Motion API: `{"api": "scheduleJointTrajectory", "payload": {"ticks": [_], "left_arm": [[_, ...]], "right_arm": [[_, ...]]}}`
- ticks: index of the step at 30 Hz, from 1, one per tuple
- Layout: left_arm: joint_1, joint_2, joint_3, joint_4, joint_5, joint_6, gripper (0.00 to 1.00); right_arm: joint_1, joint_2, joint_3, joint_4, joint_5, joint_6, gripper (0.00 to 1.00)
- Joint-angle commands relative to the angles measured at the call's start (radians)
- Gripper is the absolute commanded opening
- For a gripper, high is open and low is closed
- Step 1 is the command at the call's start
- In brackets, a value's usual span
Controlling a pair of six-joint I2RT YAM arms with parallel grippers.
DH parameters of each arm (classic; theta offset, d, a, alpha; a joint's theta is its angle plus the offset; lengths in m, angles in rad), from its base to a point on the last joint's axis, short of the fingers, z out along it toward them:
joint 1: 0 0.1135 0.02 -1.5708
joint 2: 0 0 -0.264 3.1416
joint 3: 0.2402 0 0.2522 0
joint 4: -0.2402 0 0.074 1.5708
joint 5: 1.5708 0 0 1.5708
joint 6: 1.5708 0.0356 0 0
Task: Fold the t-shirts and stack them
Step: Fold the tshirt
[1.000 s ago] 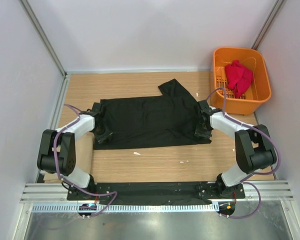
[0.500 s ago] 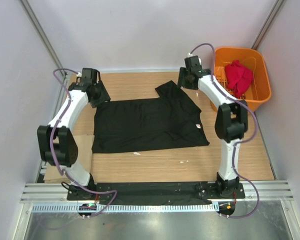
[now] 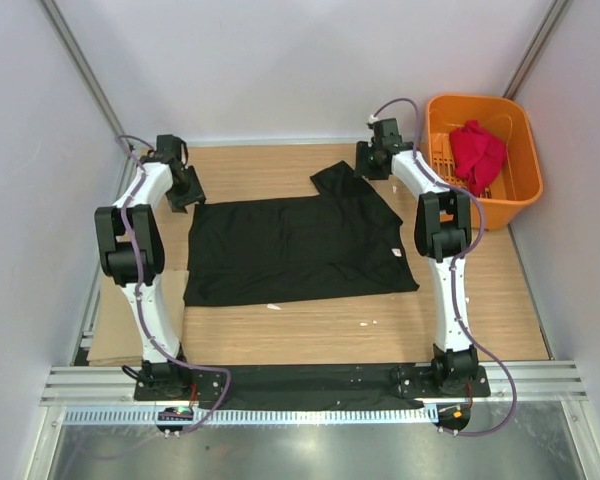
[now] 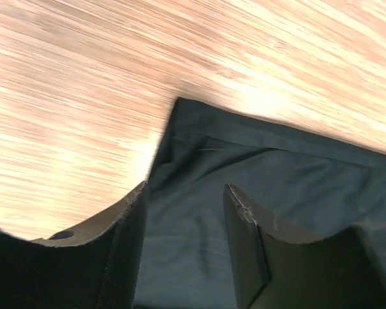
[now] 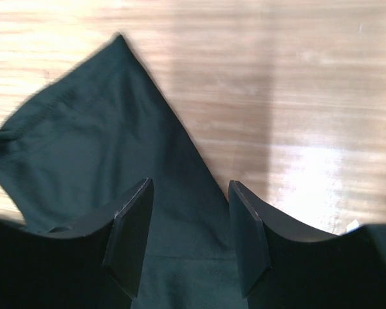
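The black t-shirt (image 3: 295, 250) lies spread flat on the wooden table, one sleeve (image 3: 340, 180) pointing to the far side. My left gripper (image 3: 187, 190) is open over the shirt's far left corner; in the left wrist view (image 4: 185, 193) the hemmed black corner (image 4: 257, 161) lies between and beyond the fingers. My right gripper (image 3: 368, 162) is open over the far sleeve; in the right wrist view (image 5: 190, 193) the sleeve cloth (image 5: 96, 135) lies under the jaws. The red t-shirt (image 3: 477, 152) is bunched up in the orange basket (image 3: 435, 130).
The orange basket stands at the far right corner. A tan cardboard sheet (image 3: 105, 345) lies at the near left edge. White walls and metal posts close in the table on three sides. Small white specks (image 3: 273, 307) lie on the wood near the shirt.
Both arms have left the shirt's side edges and stretched out to its far corners. In the last half second the left arm swung further left. The shirt stayed flat.
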Motion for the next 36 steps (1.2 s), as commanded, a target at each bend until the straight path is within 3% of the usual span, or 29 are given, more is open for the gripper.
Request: {"api": "scheduleJointTrajectory", "payload": {"ticks": [1,16,18,20,23,31,36], "left_arm": [[0.006,-0.021,0.037,-0.018,-0.036,0.069,0.52],[0.046,0.055,0.075,-0.033,-0.035,0.093,0.59],[0.053,0.06,0.083,-0.038,-0.032,0.09,0.59],[0.055,0.062,0.089,-0.036,-0.016,0.089,0.59],[0.058,0.06,0.088,-0.038,-0.006,0.079,0.59],[0.056,0.071,0.068,-0.024,0.011,0.04,0.58],[0.058,0.098,0.088,-0.033,0.011,0.044,0.58]], "right_arm": [[-0.001,0.009,0.053,0.058,-0.048,-0.054,0.56],[-0.011,0.074,0.09,-0.079,-0.067,-0.117,0.27],[-0.005,0.077,0.102,-0.096,-0.01,-0.132,0.28],[-0.002,0.065,0.085,-0.081,0.002,-0.14,0.41],[0.011,0.062,0.094,-0.088,0.068,-0.18,0.45],[0.044,0.092,0.097,-0.126,0.166,-0.238,0.39],[0.064,0.131,0.123,-0.142,0.206,-0.246,0.17]]}}
